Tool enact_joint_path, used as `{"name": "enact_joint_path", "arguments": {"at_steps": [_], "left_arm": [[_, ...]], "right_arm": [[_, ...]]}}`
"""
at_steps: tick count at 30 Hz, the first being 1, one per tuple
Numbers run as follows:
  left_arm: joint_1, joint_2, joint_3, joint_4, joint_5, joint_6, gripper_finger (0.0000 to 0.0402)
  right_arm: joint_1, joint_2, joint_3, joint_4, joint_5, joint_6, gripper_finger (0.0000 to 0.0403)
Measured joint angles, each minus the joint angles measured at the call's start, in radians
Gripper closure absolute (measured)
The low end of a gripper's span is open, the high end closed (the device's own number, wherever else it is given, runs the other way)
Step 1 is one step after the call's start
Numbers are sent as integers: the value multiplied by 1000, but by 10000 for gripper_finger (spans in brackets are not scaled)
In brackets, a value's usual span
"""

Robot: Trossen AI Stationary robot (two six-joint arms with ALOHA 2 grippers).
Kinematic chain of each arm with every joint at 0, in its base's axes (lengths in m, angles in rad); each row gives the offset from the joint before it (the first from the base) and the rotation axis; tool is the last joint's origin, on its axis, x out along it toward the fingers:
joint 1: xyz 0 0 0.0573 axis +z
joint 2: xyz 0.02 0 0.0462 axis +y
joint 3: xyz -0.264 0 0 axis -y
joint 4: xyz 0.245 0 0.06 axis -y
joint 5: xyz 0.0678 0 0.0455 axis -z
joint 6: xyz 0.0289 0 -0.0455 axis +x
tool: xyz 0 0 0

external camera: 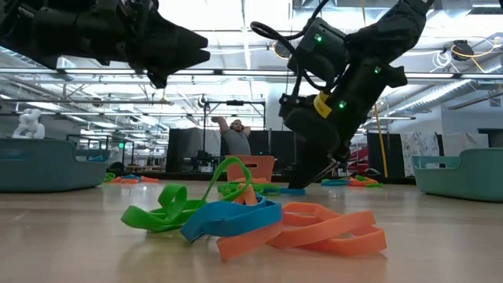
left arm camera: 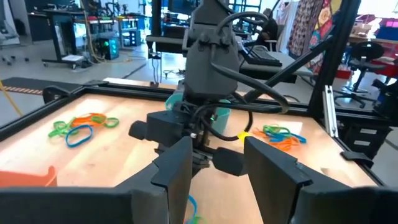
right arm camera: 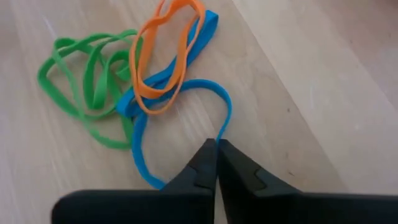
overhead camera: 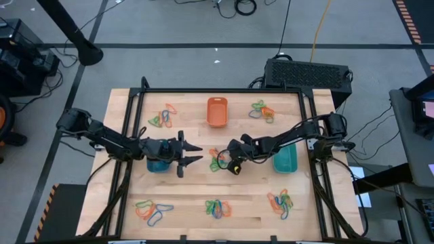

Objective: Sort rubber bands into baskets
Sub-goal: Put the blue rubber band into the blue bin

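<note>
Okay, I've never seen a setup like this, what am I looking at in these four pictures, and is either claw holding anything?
Two robot arms work at a wooden table. One camera looks straight down, one sits at tabletop height, one rides each wrist. Clumps of rubber bands lie scattered, with an orange basket, a teal-green basket and a blue basket. The right gripper is at the middle clump, fingers pinched shut on a blue rubber band. The left gripper hovers nearby, open and empty.
</note>
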State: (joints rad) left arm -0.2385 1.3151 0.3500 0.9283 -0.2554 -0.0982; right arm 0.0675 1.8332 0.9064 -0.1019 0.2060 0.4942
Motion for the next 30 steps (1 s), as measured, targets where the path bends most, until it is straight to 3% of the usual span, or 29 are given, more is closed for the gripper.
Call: {"name": "enact_joint_path", "arguments": {"at_steps": [4,11,16,21,25,30], "left_arm": [[-2,0,0,-3,0,-1,249],[-4,0,1,-25,-7,-1,249],[-1,37,1,-16,-21,-36,249],[54,131,2,68,-69,-272,249],[92,209,33,113,-22,-472,249],[112,308,90,120,-6,-602,251]], "right_arm": [[0,-33,-2,-32,21,-32,401],[6,-138,-6,-65,237,-18,402],[54,-195,-4,12,262,-55,402],[113,-207,-3,163,243,-136,403],[131,-208,-3,227,208,-156,403],[138,-208,-3,245,207,-166,403]]}}
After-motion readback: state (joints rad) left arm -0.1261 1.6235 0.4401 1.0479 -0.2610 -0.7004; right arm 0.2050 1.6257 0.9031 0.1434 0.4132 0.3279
